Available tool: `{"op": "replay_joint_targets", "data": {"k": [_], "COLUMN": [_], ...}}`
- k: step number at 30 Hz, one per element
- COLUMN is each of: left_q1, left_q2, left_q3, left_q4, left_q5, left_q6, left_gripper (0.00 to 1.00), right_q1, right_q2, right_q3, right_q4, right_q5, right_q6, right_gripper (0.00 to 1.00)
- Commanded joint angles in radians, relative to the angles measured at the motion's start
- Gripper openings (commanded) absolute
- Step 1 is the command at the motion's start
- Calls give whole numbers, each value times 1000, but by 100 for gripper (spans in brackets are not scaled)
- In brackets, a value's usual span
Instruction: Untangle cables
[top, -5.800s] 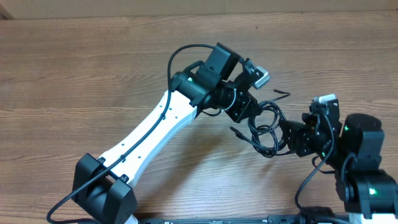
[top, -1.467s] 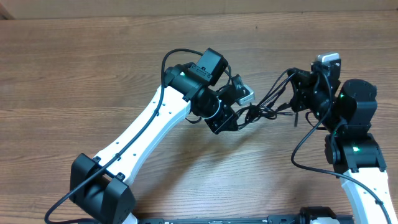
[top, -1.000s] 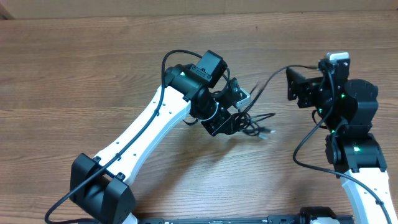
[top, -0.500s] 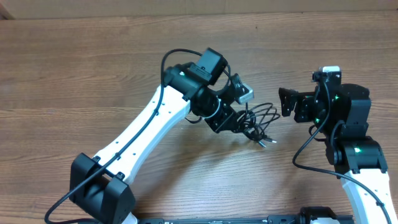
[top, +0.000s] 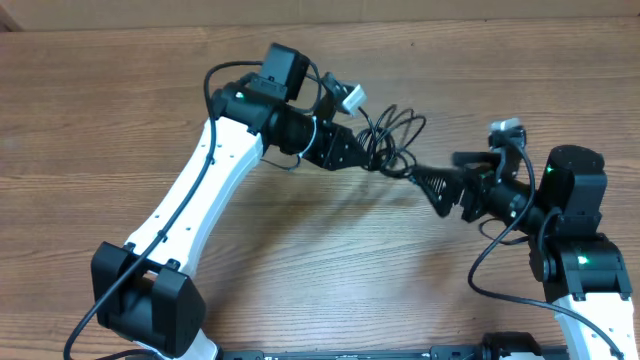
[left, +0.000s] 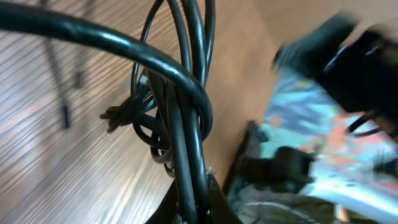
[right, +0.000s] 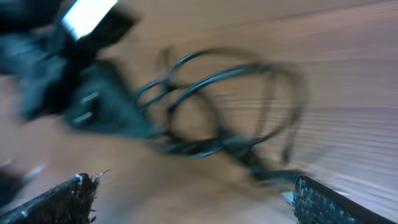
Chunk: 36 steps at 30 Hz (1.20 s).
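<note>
Overhead, the left arm (top: 215, 170) reaches across the far middle of the tabletop (top: 100, 90). Its left jaws are pressed together on the cables (top: 398, 132), a tangle of thin black loops fanning out to the right of the grip. The right jaws stand spread wide just right of the tangle and nearer; whether any strand touches them cannot be told. Both wrist views are blurred.
</note>
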Motion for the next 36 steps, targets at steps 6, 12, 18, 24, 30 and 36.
{"op": "replay_joint_targets", "data": {"k": [6, 12, 18, 24, 30, 36], "left_q1": [24, 45, 90, 115, 112, 97], "left_q2": [0, 0, 0, 0, 0, 0], "left_q3": [28, 28, 28, 28, 28, 27], "left_q4": [143, 189, 235, 392, 504, 502], "left_q5": [257, 259, 259, 274, 270, 214], "left_q6": [-139, -190, -333, -631, -826, -976], "left_gripper": [4, 4, 4, 4, 4, 4], "right_q1": [-3, -2, -2, -2, 13, 81], "right_q2": [24, 37, 37, 48, 72, 74], "right_q3": [23, 23, 23, 23, 23, 23], "right_q4": [4, 1, 45, 43, 44, 117], "right_q5": [-225, -93, -37, -11, 31, 143], "right_q6": [294, 666, 887, 974, 1183, 1358], "right_gripper": [100, 100, 100, 99, 84, 80]}}
